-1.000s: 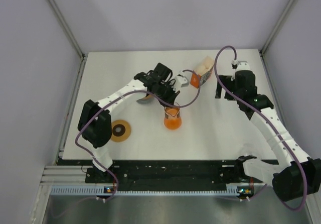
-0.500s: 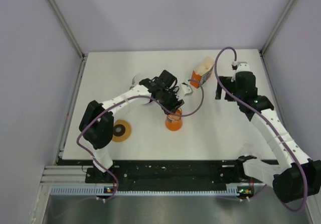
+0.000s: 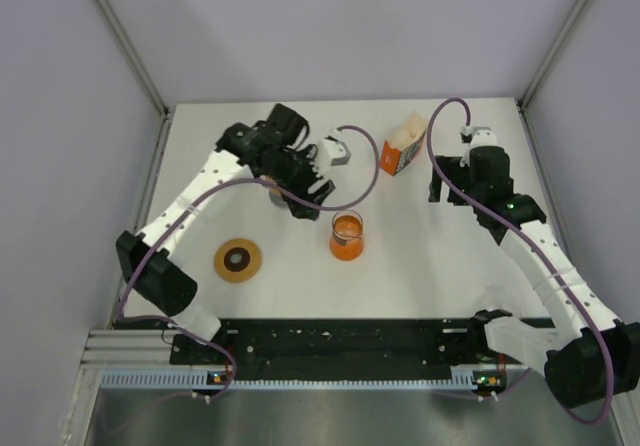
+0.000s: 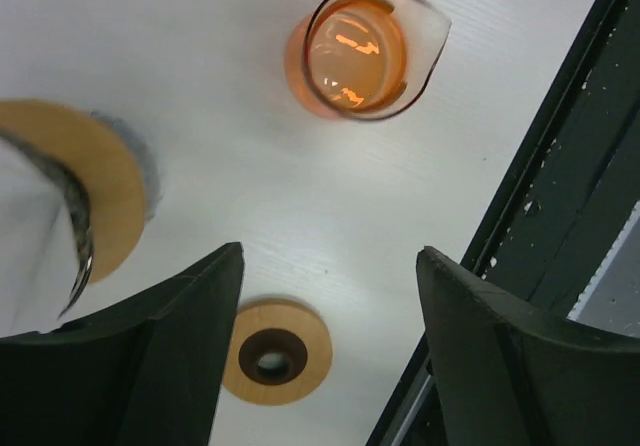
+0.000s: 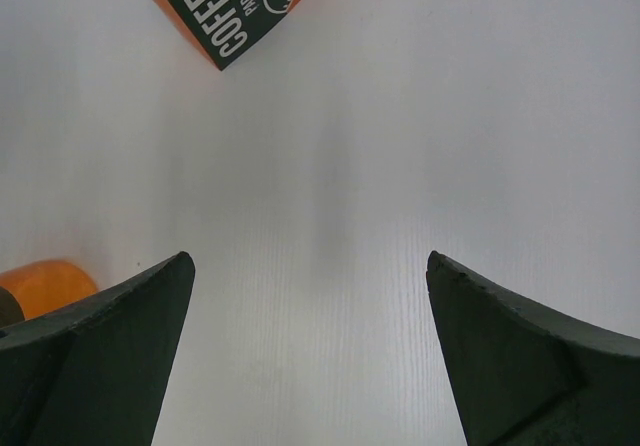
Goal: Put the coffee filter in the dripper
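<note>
The dripper, a glass cone with a wooden collar, stands at the left edge of the left wrist view. White paper, the coffee filter, shows inside its glass rim. From above, the dripper is mostly hidden under my left arm. My left gripper is open above the table beside the dripper, with nothing between its fingers; in the top view it is at mid-table. My right gripper is open over bare table, and in the top view it is at the right.
An orange glass beaker stands just right of the left gripper. A wooden ring lies near the front left. The orange filter box lies at the back, also in the right wrist view. A black rail edges the table's front.
My left gripper has opened and swung from above the orange beaker back and to the left, next to the dripper. The right arm has not moved.
</note>
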Robot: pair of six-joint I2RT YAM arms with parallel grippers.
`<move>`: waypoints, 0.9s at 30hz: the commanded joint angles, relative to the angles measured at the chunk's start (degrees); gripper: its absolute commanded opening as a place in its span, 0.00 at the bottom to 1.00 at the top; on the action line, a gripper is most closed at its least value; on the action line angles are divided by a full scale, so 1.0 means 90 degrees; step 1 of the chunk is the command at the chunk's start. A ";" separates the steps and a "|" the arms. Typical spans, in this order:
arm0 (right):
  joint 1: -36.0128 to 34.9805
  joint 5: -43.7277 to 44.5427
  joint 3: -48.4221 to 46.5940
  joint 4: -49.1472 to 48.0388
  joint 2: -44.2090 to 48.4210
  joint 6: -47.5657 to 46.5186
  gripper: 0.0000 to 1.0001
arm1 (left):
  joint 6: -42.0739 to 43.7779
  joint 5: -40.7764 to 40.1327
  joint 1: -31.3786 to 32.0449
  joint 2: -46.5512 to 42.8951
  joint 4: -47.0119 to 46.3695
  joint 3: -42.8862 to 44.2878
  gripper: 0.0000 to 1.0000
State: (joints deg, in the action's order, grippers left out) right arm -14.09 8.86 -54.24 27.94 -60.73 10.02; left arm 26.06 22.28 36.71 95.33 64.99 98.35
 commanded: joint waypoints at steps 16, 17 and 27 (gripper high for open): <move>0.0022 -0.0369 0.0157 -0.0458 0.0224 -0.0430 0.99 | 0.0767 -0.1197 -0.4293 -0.2058 -0.0803 -0.4139 0.49; 0.0022 -0.0360 0.0167 -0.0468 0.0253 -0.0449 0.99 | 0.0698 -0.1119 -0.4323 -0.1970 -0.1008 -0.4246 0.49; 0.0022 -0.0262 0.0343 -0.0605 0.0469 -0.0557 0.99 | 0.0669 -0.0932 -0.4323 -0.1745 -0.2338 -0.5273 0.51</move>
State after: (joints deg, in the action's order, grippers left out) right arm -14.09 6.24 -51.03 25.43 -57.87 5.87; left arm 32.95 14.22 -2.15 79.18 51.57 52.56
